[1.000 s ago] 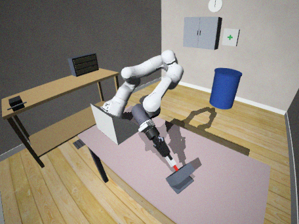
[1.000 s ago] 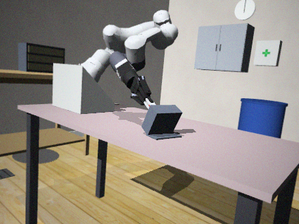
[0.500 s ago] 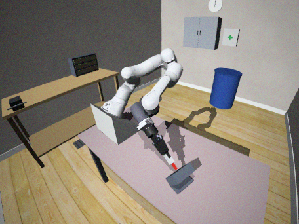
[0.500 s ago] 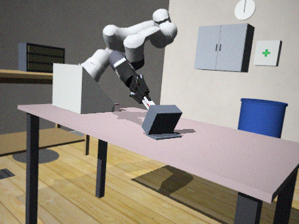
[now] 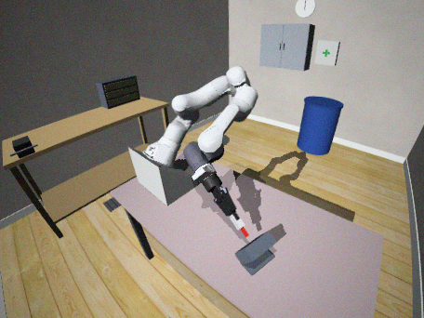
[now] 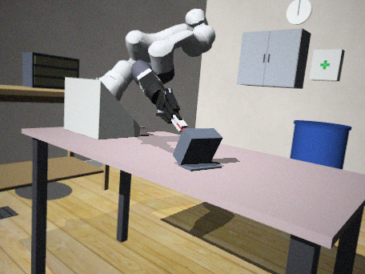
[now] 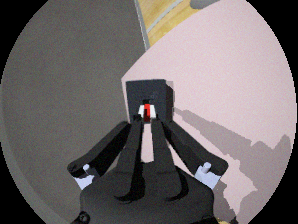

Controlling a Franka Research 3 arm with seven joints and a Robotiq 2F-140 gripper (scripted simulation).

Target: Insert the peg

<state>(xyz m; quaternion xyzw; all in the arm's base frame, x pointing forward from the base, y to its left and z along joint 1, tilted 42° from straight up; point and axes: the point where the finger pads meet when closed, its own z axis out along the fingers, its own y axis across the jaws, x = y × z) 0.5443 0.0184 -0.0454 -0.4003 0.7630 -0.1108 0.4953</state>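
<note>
Before one sloped panel (image 5: 258,248) (image 6: 198,149) (image 7: 136,92), one gripper (image 5: 238,223) (image 6: 178,122) (image 7: 147,111) with one red peg (image 5: 245,231) (image 6: 179,126) (image 7: 147,111)

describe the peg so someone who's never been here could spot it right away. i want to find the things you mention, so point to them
Start at the long pink-topped table (image 5: 325,260) (image 6: 272,176) and find the dark grey sloped panel (image 5: 260,247) (image 6: 198,149) (image 7: 145,89) standing on it. Just off its upper face, the tip of the black gripper (image 5: 237,219) (image 6: 176,118) (image 7: 146,116) holds the peg (image 5: 245,231) (image 6: 180,126) (image 7: 147,111). It's the small red piece between white fingertips, the only red thing around.
</note>
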